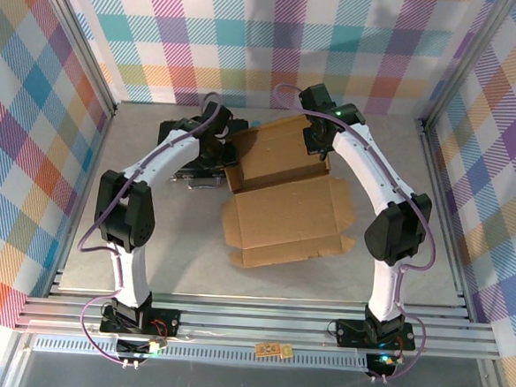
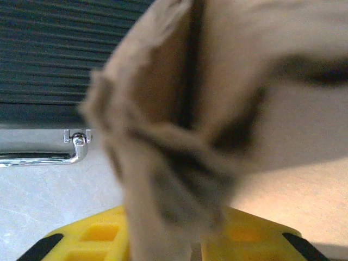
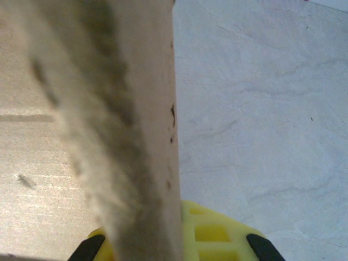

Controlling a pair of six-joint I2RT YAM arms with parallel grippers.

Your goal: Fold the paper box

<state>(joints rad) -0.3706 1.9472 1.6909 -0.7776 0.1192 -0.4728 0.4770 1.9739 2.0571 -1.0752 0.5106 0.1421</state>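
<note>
Cardboard is the main thing in front of you: there is one paper box (image 1: 284, 204), lying near the middle of the table (image 1: 415, 222) and only partly folded. Its near half lies open and flat, with small flaps along the sides and a long flap at the front edge. Its far half looks raised off the surface, between your two grippers.

You have two arms reaching in, one from each side. The left gripper (image 1: 215, 148) sits at the far left edge of the box, and the right gripper (image 1: 317, 143) sits at the far right edge. Both are touching or just beside the raised panel.

From the left wrist you see blurred, crumpled cardboard very close to the lens, rising over the gripper's yellow frame (image 2: 92, 236). It hides the fingers, so you cannot tell whether they are apart or clamped on the box.

From the right wrist you see one cardboard edge standing upright across the middle of the yellow frame (image 3: 212, 231), with bare table to its right. The fingers here are clamped on the cardboard.

There is also a black case (image 1: 177, 144), lying behind the left gripper at the far left. The left wrist view shows its ribbed side, one metal latch (image 2: 79, 138) and one metal handle (image 2: 38, 159).
</note>
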